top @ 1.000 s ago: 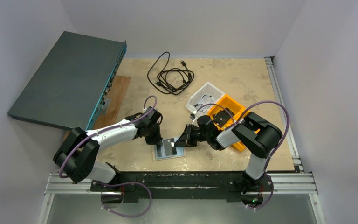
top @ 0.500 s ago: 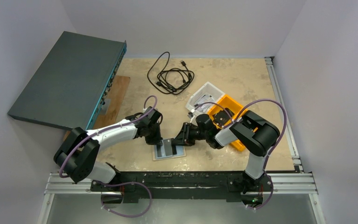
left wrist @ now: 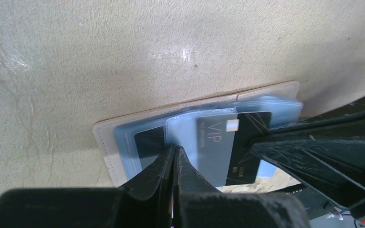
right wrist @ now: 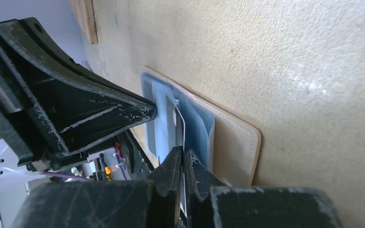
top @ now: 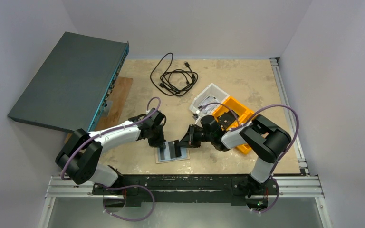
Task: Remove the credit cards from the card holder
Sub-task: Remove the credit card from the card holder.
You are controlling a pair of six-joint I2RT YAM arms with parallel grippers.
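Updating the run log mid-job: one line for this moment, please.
left gripper: shut, tips pressing on card holder | right gripper: shut on dark card | dark card: partly out of card holder | card holder: open, flat

The right tool [right wrist: 182,154] pinches a card [right wrist: 180,126] in the card holder [right wrist: 235,142].

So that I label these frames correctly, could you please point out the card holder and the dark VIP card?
card holder [left wrist: 107,142]: left wrist view, cream cover's left edge.
dark VIP card [left wrist: 242,161]: left wrist view, uncovered dark lower face.
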